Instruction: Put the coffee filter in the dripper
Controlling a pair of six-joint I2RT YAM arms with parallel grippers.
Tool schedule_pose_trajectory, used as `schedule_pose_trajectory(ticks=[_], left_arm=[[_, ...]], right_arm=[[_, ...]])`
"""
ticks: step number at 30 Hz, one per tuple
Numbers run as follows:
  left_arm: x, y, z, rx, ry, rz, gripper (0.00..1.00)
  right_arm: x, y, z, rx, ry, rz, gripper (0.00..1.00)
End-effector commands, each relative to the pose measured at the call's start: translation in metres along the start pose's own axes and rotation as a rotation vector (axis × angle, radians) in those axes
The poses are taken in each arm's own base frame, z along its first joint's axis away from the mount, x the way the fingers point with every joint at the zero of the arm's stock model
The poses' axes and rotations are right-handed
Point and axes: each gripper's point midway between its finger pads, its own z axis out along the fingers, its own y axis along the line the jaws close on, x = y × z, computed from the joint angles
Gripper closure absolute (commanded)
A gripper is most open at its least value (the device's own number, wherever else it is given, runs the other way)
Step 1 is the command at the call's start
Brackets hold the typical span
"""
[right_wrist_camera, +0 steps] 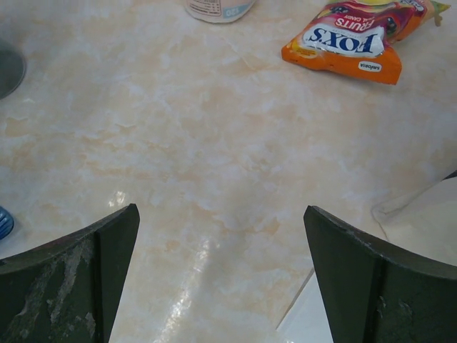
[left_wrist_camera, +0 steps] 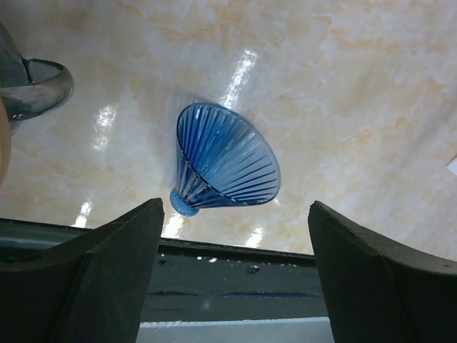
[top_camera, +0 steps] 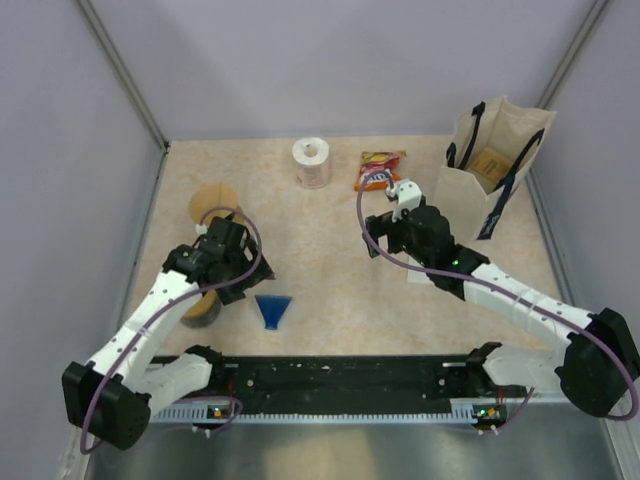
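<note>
The blue ribbed dripper (top_camera: 273, 310) lies on its side on the table near the front rail. In the left wrist view the dripper (left_wrist_camera: 225, 168) lies just ahead of the fingers, its mouth toward the upper right. The brown coffee filter (top_camera: 213, 200) lies flat at the far left, beyond the left arm. My left gripper (top_camera: 232, 280) (left_wrist_camera: 235, 209) is open and empty, hovering left of the dripper. My right gripper (top_camera: 388, 218) (right_wrist_camera: 221, 211) is open and empty above bare table at mid right.
A glass vessel (left_wrist_camera: 39, 86) (top_camera: 200, 308) stands under the left arm. A paper roll (top_camera: 312, 162) and an orange snack bag (top_camera: 380, 170) (right_wrist_camera: 350, 39) lie at the back. A paper bag (top_camera: 490, 165) stands at the back right. The black base rail (top_camera: 340, 380) runs along the near edge.
</note>
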Motion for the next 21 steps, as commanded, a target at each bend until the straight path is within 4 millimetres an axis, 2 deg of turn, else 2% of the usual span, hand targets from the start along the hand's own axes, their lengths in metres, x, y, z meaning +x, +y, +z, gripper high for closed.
schedule_pose_trajectory(ticks=[1, 9, 14, 21], left_arm=[[-0.009, 0.001, 0.004, -0.076, -0.046, -0.03, 0.13], [0.01, 0.011, 0.028, -0.162, 0.055, -0.085, 0.17], [0.014, 0.018, 0.036, -0.227, 0.087, -0.092, 0.22], [0.027, 0.041, 0.044, -0.354, 0.141, -0.109, 0.26]], right_arm=[[-0.012, -0.015, -0.005, 0.066, -0.053, -0.003, 0.01], [-0.008, -0.023, -0.004, 0.111, -0.045, -0.009, 0.01], [-0.004, -0.026, -0.003, 0.13, -0.038, -0.015, 0.01], [-0.003, -0.03, -0.002, 0.149, -0.033, -0.027, 0.01]])
